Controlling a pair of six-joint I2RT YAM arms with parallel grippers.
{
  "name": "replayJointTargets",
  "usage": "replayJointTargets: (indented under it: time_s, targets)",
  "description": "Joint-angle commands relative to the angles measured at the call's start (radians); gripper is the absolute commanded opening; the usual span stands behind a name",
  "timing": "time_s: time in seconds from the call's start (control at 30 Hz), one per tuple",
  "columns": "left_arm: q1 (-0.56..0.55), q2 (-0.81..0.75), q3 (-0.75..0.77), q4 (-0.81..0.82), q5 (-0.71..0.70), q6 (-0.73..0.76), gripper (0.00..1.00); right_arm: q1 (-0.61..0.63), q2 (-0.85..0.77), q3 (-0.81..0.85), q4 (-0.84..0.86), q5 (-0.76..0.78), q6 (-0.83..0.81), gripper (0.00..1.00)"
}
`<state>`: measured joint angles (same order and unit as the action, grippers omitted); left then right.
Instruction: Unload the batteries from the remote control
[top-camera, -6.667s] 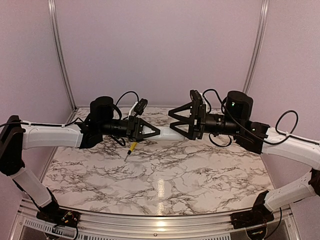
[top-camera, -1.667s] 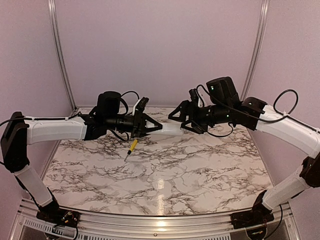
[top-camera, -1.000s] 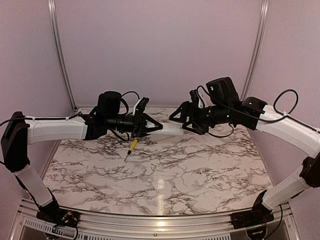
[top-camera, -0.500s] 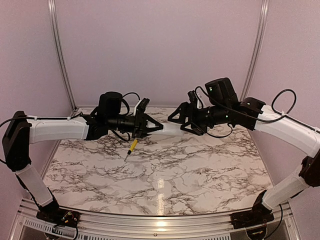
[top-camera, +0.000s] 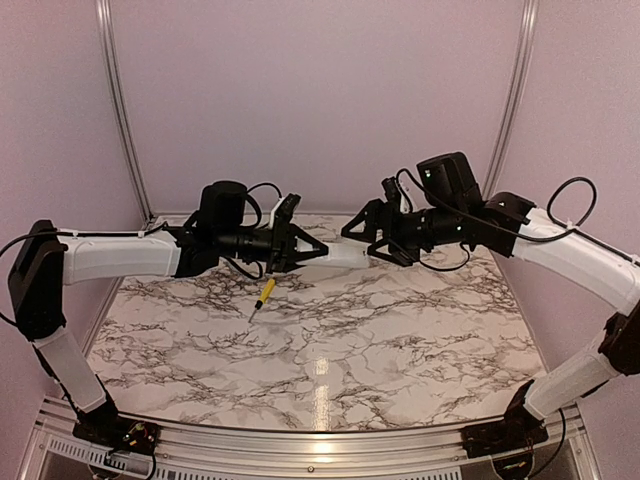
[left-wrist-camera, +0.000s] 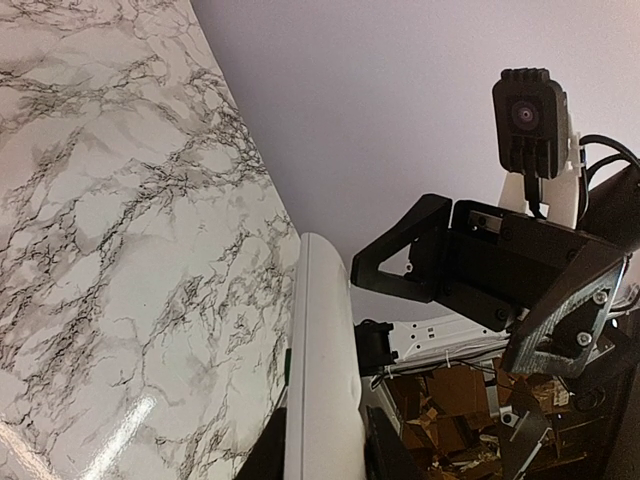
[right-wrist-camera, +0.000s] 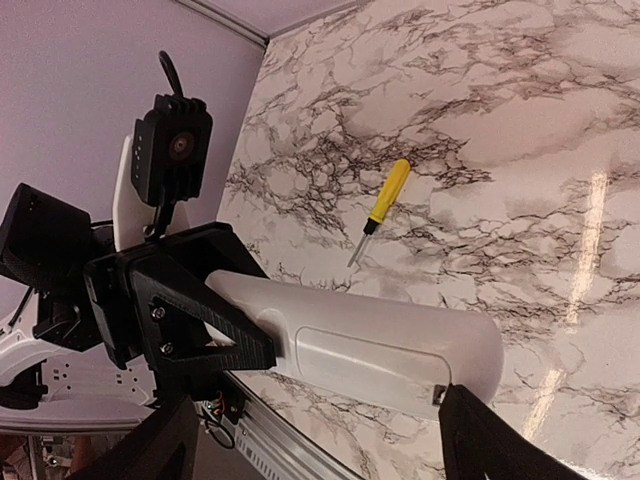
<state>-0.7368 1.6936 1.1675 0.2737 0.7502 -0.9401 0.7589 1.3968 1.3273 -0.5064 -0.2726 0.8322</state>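
Observation:
The remote control (top-camera: 345, 256) is a white bar held level in the air above the back of the table, between the two arms. My left gripper (top-camera: 318, 252) is shut on its left end; in the left wrist view the remote control (left-wrist-camera: 320, 370) runs up from between my dark fingers (left-wrist-camera: 385, 450). In the right wrist view the remote control (right-wrist-camera: 380, 345) shows a closed cover panel on its face. My right gripper (right-wrist-camera: 320, 445) is open, its jaws spread wide on either side of the remote's free end, with one fingertip (right-wrist-camera: 480, 430) close by that end. The batteries are hidden.
A yellow-handled screwdriver (top-camera: 263, 294) lies on the marble table (top-camera: 330, 350) at the left rear, below the left gripper; it also shows in the right wrist view as the screwdriver (right-wrist-camera: 380, 205). Purple walls and metal corner posts enclose the back and sides.
My right gripper's jaws have spread a little wider. Both grippers and the remote control have drifted slightly to the right.

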Motion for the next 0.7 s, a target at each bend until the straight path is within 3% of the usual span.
replayJointTargets:
  time_s: [0.0, 0.43, 0.67]
  targets:
    - [0.006, 0.015, 0.071, -0.035, 0.005, 0.007, 0.00, -0.038, -0.040, 0.040, -0.028, 0.002, -0.018, 0.82]
    - [0.020, 0.052, 0.192, -0.335, -0.027, 0.046, 0.00, -0.044, -0.039, 0.024, 0.056, -0.025, 0.022, 0.82]
    - [0.028, 0.054, 0.188, -0.351, -0.024, 0.047, 0.00, -0.045, -0.050, -0.002, 0.075, -0.003, 0.051, 0.82]
